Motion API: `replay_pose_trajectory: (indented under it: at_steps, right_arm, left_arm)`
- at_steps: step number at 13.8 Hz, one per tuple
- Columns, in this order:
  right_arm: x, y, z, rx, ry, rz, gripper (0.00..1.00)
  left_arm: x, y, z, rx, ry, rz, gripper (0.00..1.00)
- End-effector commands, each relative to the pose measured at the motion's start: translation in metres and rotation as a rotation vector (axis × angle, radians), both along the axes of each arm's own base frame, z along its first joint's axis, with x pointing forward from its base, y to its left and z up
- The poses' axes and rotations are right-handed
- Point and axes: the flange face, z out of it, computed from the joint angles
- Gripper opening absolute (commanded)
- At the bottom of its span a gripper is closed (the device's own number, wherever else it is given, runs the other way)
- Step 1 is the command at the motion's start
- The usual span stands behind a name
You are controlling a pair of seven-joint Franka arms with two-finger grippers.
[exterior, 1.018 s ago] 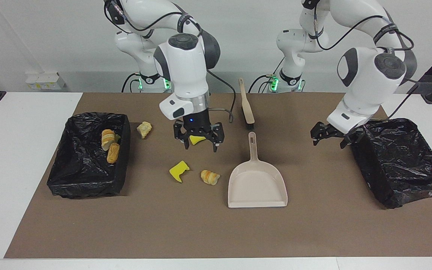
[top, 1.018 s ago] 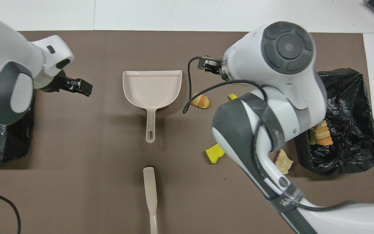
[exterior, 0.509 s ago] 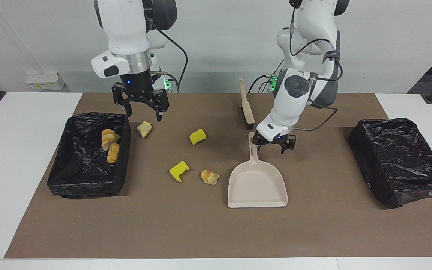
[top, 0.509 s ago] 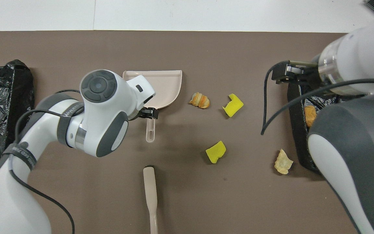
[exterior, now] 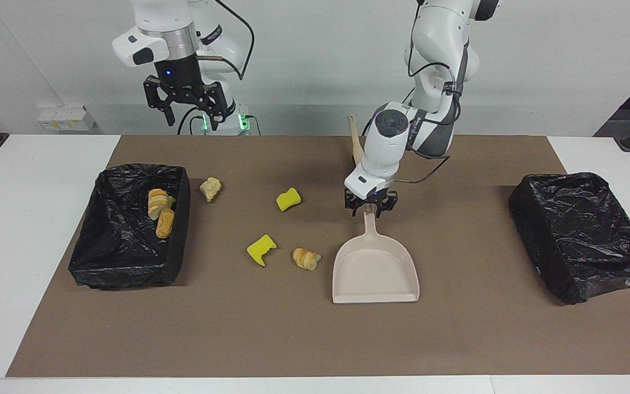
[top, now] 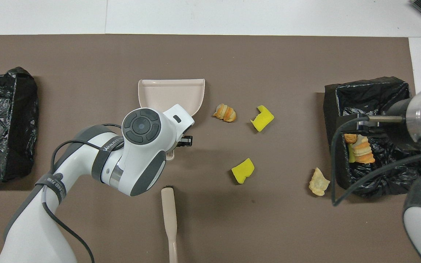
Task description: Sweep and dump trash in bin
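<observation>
Since a second ago both arms have shifted: the left tool [exterior: 370,208] has come from beside the bin at its own end to the dustpan [exterior: 375,271] handle, and the right tool [exterior: 186,107] has risen from over the yellow scraps to hang high, nearer its base.

From the facing camera, the left tool sits low over the handle's tip, fingers either side of it; whether they pinch it I cannot tell. The right tool's fingers are spread and hold nothing. On the brown mat [exterior: 293,339] lie two yellow sponge chunks [exterior: 288,199] [exterior: 261,249], a striped bread lump [exterior: 306,258] just beside the pan, and a pale lump [exterior: 210,189] beside the black-lined bin [exterior: 123,257] at the right arm's end. Two bread lumps [exterior: 160,212] lie in that bin. A second lined bin [exterior: 583,235] sits at the left arm's end.

From overhead, the left arm covers the pan handle; the brush handle [top: 169,219] lies nearer the robots than the pan.
</observation>
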Motion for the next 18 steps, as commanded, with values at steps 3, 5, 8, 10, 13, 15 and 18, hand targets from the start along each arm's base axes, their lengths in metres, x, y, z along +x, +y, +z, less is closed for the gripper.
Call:
replay_pose_trajectory:
  at_steps: [3, 5, 8, 10, 13, 15, 18]
  right_arm:
    - [0.018, -0.028, 0.006, 0.042, 0.022, 0.02, 1.0]
    - [0.025, -0.03, 0.006, 0.041, 0.043, 0.017, 1.0]
    - [0.025, -0.031, 0.007, 0.03, 0.04, 0.017, 1.0]
    - [0.025, -0.031, 0.006, 0.03, 0.041, 0.017, 1.0]
    - [0.023, -0.026, 0.007, 0.031, 0.037, 0.022, 1.0]
    - [0.023, -0.026, 0.006, 0.034, 0.039, 0.023, 1.0]
    - [0.017, -0.015, 0.003, 0.034, 0.046, 0.034, 1.0]
  left_arm:
    - [0.001, 0.014, 0.006, -0.001, -0.02, 0.009, 0.0]
    - [0.015, 0.028, 0.013, 0.001, -0.032, -0.025, 0.0]
    - [0.046, 0.068, 0.042, 0.012, -0.03, -0.063, 0.0]
    - [0.067, 0.104, 0.064, 0.027, -0.004, -0.135, 0.0]
    - [0.088, 0.169, 0.076, 0.032, 0.026, -0.279, 0.0]
    - [0.098, 0.21, 0.081, 0.036, 0.034, -0.377, 0.0]
    - [0.116, 0.275, 0.083, 0.036, 0.06, -0.525, 0.0]
